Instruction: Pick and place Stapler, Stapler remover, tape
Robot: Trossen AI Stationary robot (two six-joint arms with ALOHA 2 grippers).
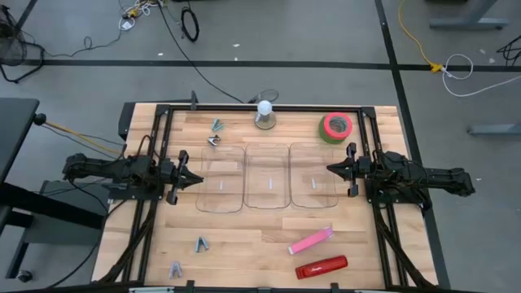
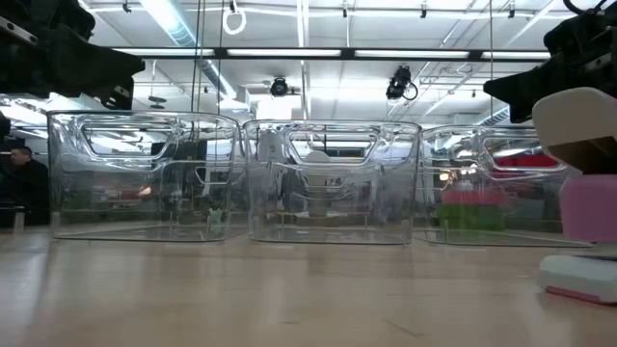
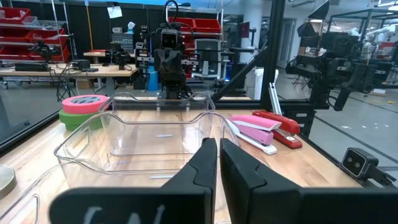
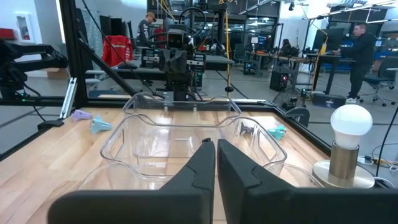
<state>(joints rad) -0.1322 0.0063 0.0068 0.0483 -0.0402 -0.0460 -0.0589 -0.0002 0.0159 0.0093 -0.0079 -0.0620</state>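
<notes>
A pink tape roll on top of a green one [image 1: 335,127] lies flat at the far right of the table; it also shows in the left wrist view [image 3: 84,106]. A pink stapler [image 1: 311,240] and a red stapler [image 1: 321,267] lie near the front edge. Two small staple removers [image 1: 215,133] lie at the far left, and two more [image 1: 189,255] lie at the near left. My left gripper [image 1: 195,179] is shut and held level, left of the clear bins. My right gripper [image 1: 332,169] is shut and level on the bins' right. Both point at the bins and touch nothing.
Three clear plastic bins [image 1: 269,175] stand in a row at the table's middle, between the grippers. A white bulb on a round grey base [image 1: 264,114] stands at the far edge. A dark metal frame [image 1: 269,107] runs around the work area.
</notes>
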